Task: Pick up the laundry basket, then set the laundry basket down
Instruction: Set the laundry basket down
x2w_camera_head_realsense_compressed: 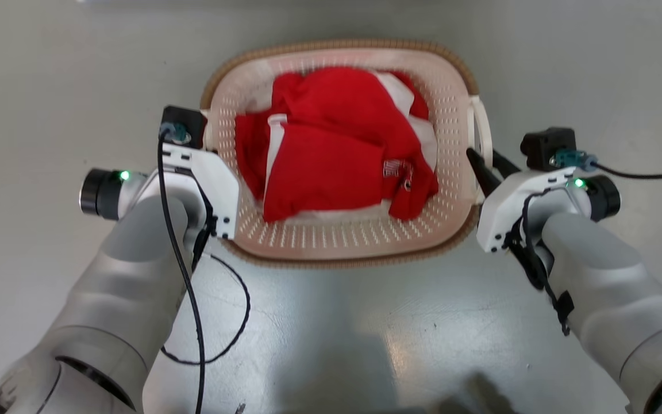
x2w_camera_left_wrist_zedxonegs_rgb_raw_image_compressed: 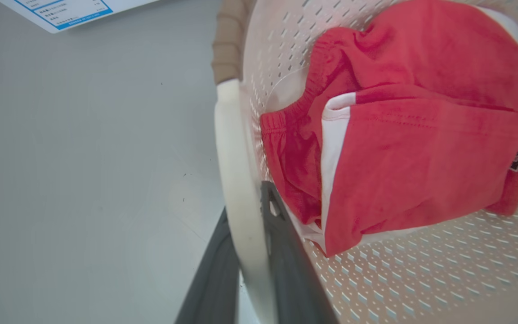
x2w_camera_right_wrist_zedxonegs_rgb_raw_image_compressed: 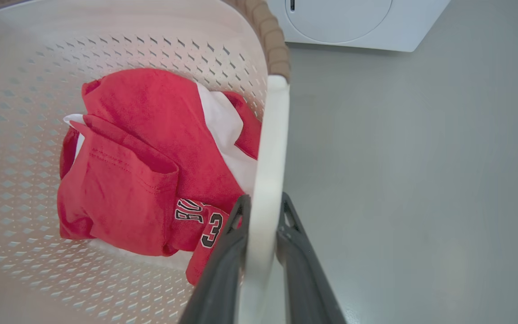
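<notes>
Both arms grip the laundry basket [x2w_camera_head_realsense_compressed: 342, 45] by its handles.
L gripper [x2w_camera_left_wrist_zedxonegs_rgb_raw_image_compressed: 245, 202] is closed narrow on the left handle [x2w_camera_left_wrist_zedxonegs_rgb_raw_image_compressed: 236, 157], R gripper [x2w_camera_right_wrist_zedxonegs_rgb_raw_image_compressed: 263, 198] same on the right handle [x2w_camera_right_wrist_zedxonegs_rgb_raw_image_compressed: 270, 135], one finger each side of the white loop. Basket is btw the two arms, over grey floor [x2w_camera_head_realsense_compressed: 331, 322], w/ red-white clothes [x2w_camera_head_realsense_compressed: 337, 155] inside; resting or lifted, cannot tell.

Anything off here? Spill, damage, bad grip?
Nothing stands out. The left gripper and right gripper are each shut on a white loop handle of the laundry basket. The red clothes lie inside it, none over the rim; no damage visible.
</notes>
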### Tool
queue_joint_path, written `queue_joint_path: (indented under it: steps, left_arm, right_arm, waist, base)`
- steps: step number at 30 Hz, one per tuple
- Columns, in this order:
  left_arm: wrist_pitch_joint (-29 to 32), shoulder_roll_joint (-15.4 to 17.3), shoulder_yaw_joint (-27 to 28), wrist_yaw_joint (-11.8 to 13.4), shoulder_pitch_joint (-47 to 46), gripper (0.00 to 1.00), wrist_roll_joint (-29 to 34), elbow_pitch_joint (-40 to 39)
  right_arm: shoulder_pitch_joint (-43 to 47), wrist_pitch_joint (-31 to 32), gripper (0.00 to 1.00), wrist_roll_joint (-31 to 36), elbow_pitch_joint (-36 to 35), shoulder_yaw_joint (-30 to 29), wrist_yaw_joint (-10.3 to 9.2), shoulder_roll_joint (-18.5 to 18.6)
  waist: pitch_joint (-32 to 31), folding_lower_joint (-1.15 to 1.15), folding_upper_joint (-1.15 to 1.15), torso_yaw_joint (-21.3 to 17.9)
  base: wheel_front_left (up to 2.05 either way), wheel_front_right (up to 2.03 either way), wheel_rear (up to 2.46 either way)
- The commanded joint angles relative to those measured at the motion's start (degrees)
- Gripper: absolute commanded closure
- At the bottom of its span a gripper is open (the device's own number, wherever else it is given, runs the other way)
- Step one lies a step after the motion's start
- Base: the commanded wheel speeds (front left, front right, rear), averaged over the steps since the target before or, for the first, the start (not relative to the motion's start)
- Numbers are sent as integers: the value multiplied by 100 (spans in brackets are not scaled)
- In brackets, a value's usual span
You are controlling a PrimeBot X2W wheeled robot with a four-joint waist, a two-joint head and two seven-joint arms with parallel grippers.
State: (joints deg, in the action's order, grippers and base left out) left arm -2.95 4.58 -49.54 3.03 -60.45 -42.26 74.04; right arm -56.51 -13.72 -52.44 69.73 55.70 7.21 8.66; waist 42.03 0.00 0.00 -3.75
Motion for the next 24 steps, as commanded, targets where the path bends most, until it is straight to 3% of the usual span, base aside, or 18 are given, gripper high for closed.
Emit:
queue_joint_path:
  steps: [1, 24]
  left_arm:
    - [-133, 196, 32, 97, -215, 100, 96, -36]
    - [-256, 210, -5, 88, -491, 100, 8, -15]
  right_arm:
    - [109, -94, 100, 53, 16, 75, 28, 43]
    - [-36, -127, 100, 260, -138, -317, 28, 133]
  waist:
    - [88, 0, 0, 7]
    - [560, 0, 0, -44]
  base:
    - [0, 0, 0]
    - [0, 0, 0]
